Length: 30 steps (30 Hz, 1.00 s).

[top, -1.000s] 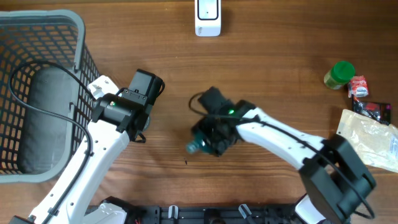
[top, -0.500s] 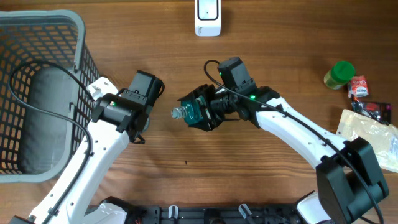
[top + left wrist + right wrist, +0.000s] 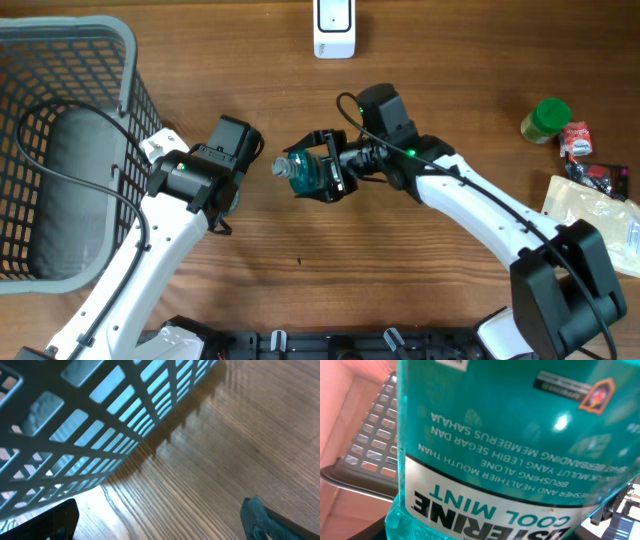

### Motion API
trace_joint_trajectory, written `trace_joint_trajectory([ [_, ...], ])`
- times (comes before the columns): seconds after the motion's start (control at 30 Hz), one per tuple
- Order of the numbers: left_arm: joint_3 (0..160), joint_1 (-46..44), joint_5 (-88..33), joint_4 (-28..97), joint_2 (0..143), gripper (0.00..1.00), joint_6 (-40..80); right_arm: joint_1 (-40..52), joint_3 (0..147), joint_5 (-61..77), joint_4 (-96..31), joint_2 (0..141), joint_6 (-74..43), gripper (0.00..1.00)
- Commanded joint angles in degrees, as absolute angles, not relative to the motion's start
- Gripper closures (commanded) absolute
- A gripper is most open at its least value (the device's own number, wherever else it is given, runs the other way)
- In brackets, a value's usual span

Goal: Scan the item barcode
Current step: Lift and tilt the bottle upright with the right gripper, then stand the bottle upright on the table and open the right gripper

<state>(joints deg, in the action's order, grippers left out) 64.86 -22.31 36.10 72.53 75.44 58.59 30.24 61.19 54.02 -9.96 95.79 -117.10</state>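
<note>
**Bottle in grip; scan not yet made**

The right pincer [image 3: 328, 178] is clamped on the mouthwash bottle [image 3: 303, 172], holding it on its side over the middle of the tabletop [image 3: 450, 80], well apart from the white scanner [image 3: 334, 28] at the far edge. Pickup is judged done. Still to do: present the bottle to the scanner, barcode facing it; no barcode shows. The left pincer [image 3: 160, 527] stands wide apart and empty beside the basket [image 3: 120, 40].

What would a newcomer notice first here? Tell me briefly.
The teal mouthwash bottle held at mid-table by the right gripper, filling the right wrist view. Then the grey basket at the left edge, and the white scanner at the top edge.
</note>
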Motion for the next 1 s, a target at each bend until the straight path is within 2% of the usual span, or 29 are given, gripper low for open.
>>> trace_joint_trajectory([
  [0.0, 64.49, -21.85, 35.57, 74.28, 75.77, 0.00, 62.78, 28.29, 62.52, 56.71, -9.19, 95.37, -118.58, 0.30],
  [0.13, 64.49, -21.85, 34.76, 76.20, 75.77, 0.00, 63.94, 25.98, 62.52, 58.89, -7.09, 99.02, -116.95, 0.34],
  [0.47, 64.49, -21.85, 33.01, 77.45, 75.77, 0.00, 64.16, 25.52, 62.52, 69.19, 9.69, 110.04, -118.61, 0.33],
  [0.6, 64.49, -21.85, 32.99, 77.67, 75.77, 0.00, 64.16, 25.52, 62.52, 69.73, 9.63, 111.31, -118.61, 0.33],
  [0.7, 64.49, -21.85, 32.97, 77.91, 75.77, 0.00, 64.14, 25.52, 62.52, 69.52, 9.61, 111.31, -118.63, 0.21],
  [0.8, 64.49, -21.85, 32.80, 78.30, 75.77, 0.00, 64.16, 25.52, 62.52, 69.19, 9.61, 111.31, -118.63, 0.21],
  [0.87, 64.49, -21.85, 32.82, 78.63, 75.77, 0.00, 64.16, 25.52, 62.52, 68.51, 9.61, 111.31, -118.65, 0.15],
  [0.97, 64.49, -21.85, 32.82, 78.96, 75.77, 0.00, 64.16, 25.52, 62.52, 68.14, 9.61, 111.31, -118.61, 0.13],
])
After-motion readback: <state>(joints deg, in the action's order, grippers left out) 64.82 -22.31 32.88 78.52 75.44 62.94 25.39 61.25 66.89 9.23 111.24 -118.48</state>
